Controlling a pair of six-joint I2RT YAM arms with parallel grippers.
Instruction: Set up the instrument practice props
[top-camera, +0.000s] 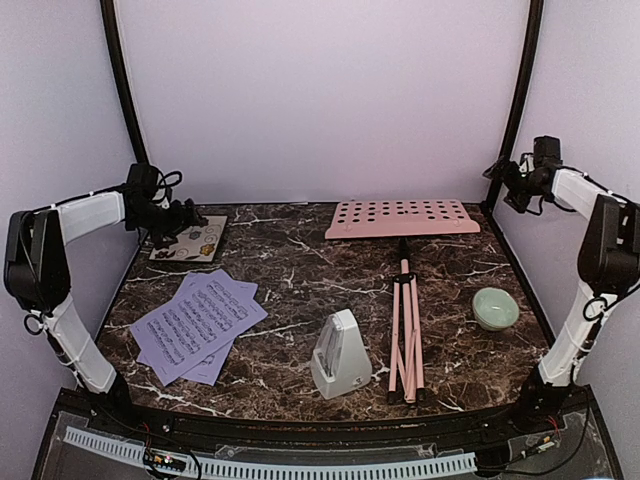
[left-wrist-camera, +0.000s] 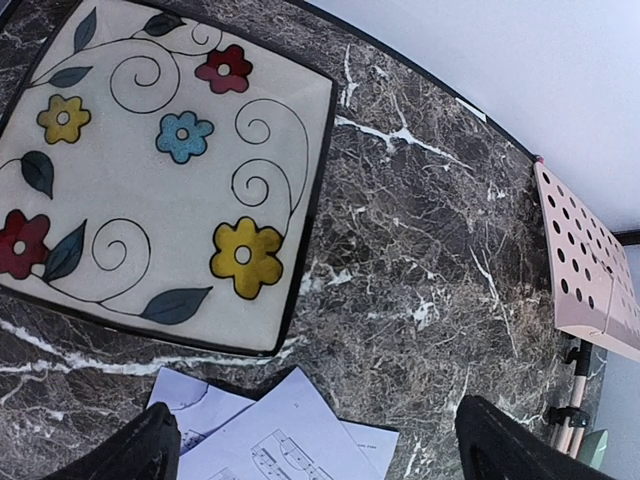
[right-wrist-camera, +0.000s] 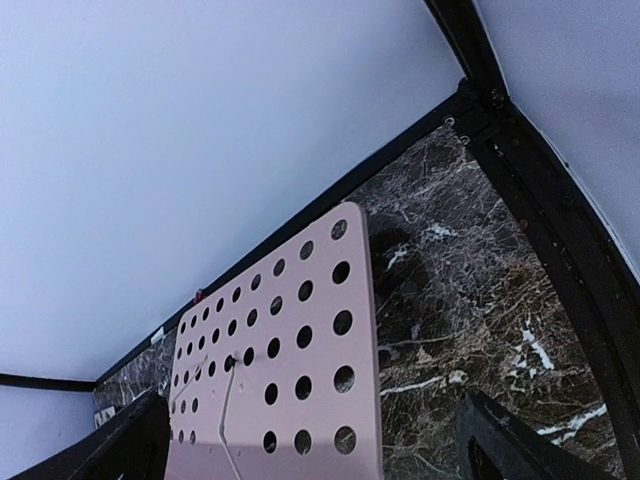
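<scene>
- Both pincers stood wide open and held nothing. The left gripper (top-camera: 192, 214) hovered over the floral coaster (top-camera: 190, 238) at the far left, and the right gripper (top-camera: 500, 178) hung high at the far right.
- The pink music stand (top-camera: 404, 300) lay flat on the marble table (top-camera: 290, 260), right of centre. Its perforated desk (top-camera: 402, 217) was near the back wall and its folded tripod legs (top-camera: 405, 345) pointed toward the near edge.
- The stand looked light, stiff, long and awkward. Its thin tubes seemed likely to slip, so a hold on the shaft just below the desk looked safest, probably with 2 arms sharing the lift.
- The lavender sheet-music pages (top-camera: 197, 325) lay fanned and overlapping at the near left. They were probably thin and floppy, so a projecting corner looked like the best place to pinch.
- The grey-white pyramid metronome (top-camera: 340, 355) stood upright near the front, between the pages and the legs. It looked rigid with smooth, sloping sides, so a low grip across the base seemed wisest.
</scene>
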